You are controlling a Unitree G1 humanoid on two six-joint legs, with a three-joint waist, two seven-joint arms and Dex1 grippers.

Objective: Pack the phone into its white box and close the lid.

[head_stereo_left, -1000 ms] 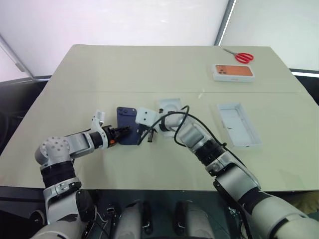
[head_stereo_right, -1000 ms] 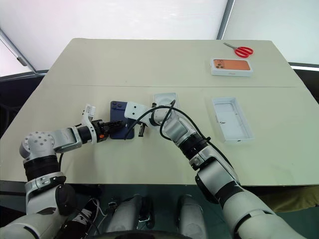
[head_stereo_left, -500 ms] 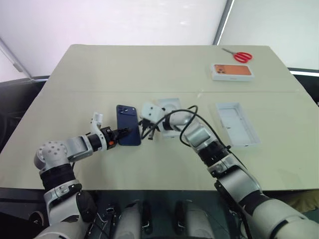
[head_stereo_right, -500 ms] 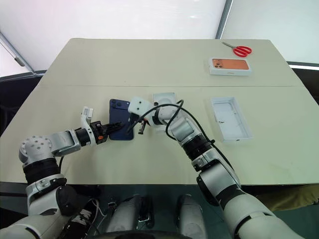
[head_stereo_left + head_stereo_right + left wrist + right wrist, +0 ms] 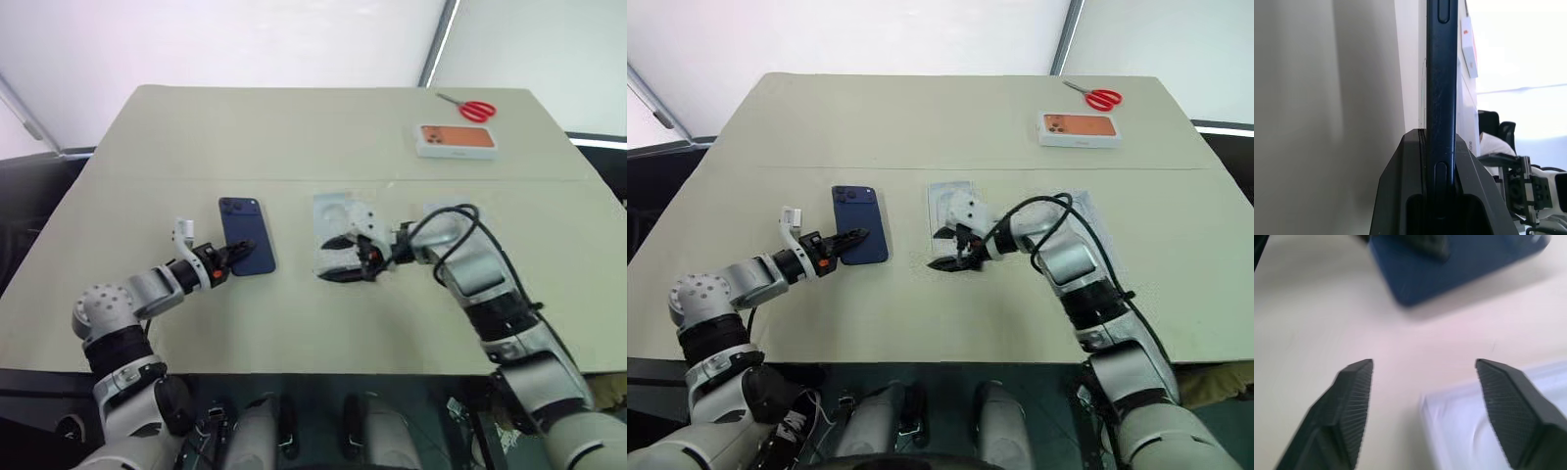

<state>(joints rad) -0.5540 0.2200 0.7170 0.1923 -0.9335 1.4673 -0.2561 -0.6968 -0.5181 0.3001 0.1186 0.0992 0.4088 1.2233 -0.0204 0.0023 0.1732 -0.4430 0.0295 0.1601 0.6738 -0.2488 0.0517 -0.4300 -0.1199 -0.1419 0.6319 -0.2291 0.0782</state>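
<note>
Table (image 5: 294,137), beige and broad, takes up most of the head views, running from the lower edge up to a pale backdrop. Right of centre in the frame lies a white tray (image 5: 1080,204), largely hidden behind the right forearm; whether it is the box or the lid cannot be told. At centre sits a thin white insert (image 5: 331,213) with an oval recess. A white box printed with an orange phone (image 5: 457,141) rests in the upper right, with red-handled scissors (image 5: 474,109) just beyond it near the far edge. Left of centre is the phone (image 5: 246,247), dark navy, camera cluster at its far corner, held just above the table and well apart from the tray. The left gripper (image 5: 232,254) reaches in from the lower left and is clamped on the phone's left edge; the left wrist view shows the slim blue edge seated between the black fingers (image 5: 1400,191). The right gripper (image 5: 340,260) hovers over the near end of the insert, fingers (image 5: 1354,396) spread wide and holding nothing.
</note>
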